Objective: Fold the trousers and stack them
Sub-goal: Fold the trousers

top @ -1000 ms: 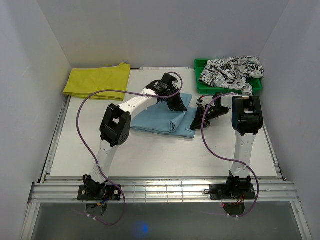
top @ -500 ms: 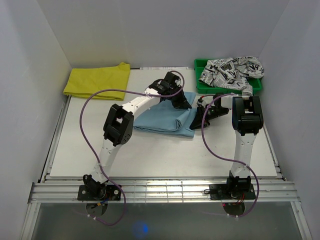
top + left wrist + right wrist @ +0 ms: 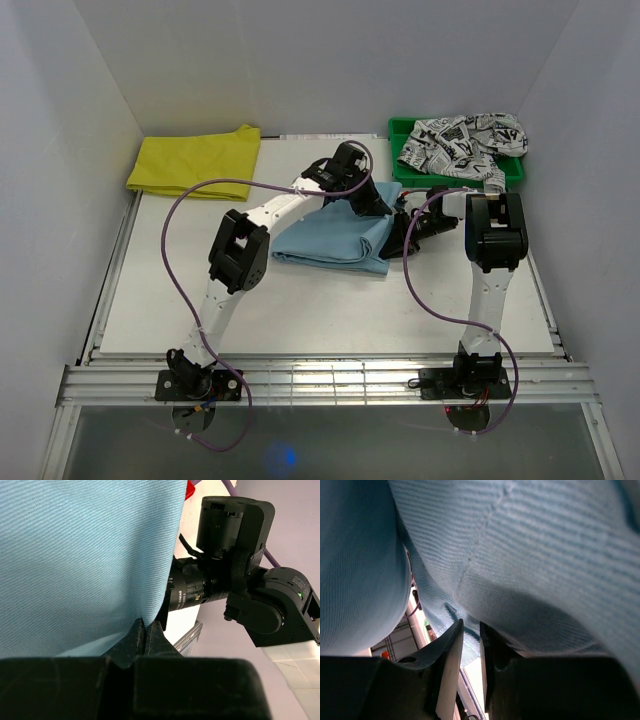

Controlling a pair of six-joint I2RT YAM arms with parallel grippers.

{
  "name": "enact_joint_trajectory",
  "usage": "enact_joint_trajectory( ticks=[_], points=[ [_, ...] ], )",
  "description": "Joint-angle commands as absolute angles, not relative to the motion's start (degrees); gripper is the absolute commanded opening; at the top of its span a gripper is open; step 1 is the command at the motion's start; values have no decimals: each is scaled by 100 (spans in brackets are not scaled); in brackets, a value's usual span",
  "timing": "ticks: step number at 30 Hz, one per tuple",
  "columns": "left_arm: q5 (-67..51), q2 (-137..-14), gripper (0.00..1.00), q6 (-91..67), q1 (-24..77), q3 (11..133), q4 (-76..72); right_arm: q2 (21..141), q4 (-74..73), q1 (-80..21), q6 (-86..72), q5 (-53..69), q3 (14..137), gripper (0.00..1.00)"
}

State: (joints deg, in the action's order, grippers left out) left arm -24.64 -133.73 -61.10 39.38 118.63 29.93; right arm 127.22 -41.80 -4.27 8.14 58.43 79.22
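The light blue trousers (image 3: 335, 238) lie folded in the middle of the table. My left gripper (image 3: 382, 207) is at their back right corner, shut on the cloth edge (image 3: 100, 555), which fills the left wrist view. My right gripper (image 3: 400, 238) is at the trousers' right edge, close beside the left one. Its jaws stand narrowly apart and hold nothing between their tips, and the cloth is beside the fingers. The right arm's wrist (image 3: 235, 575) shows just beyond the left gripper (image 3: 145, 628). In the right wrist view the right gripper (image 3: 471, 630) sits beside the cloth.
A folded yellow garment (image 3: 195, 160) lies at the back left. A green tray (image 3: 405, 172) at the back right holds a black-on-white printed garment (image 3: 465, 140). White walls enclose the table (image 3: 300, 310) on three sides.
My left gripper has moved right toward the right gripper, carrying the trousers' corner with it. The right arm has hardly moved.
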Motion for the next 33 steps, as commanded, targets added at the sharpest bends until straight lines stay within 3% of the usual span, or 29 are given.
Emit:
enact_joint_trajectory(
  ticks=[1,14,23,26,29,33],
  points=[
    [-2681,-13324,0,-6363,4069,12023,2619,12744,-3489,-519,1020,4931,7796,27],
    [-2786,-13702,0,-6530,4096,11822,2259,12454,-3585,-431,1028,5142,7708,35],
    [-2891,-13562,31,-6302,3973,11681,2136,12155,-4753,184,1860,4878,8085,45],
    [-2997,-13421,55,-6110,3903,11654,2048,12199,-5474,448,2222,4729,8331,50],
    [-3015,-13202,72,-5907,3824,11628,2030,12138,-5984,694,2645,4588,8498,53],
    [-2997,-12833,79,-5513,3578,11497,1987,11997,-6407,984,3014,4561,8955,54]
  ],
)
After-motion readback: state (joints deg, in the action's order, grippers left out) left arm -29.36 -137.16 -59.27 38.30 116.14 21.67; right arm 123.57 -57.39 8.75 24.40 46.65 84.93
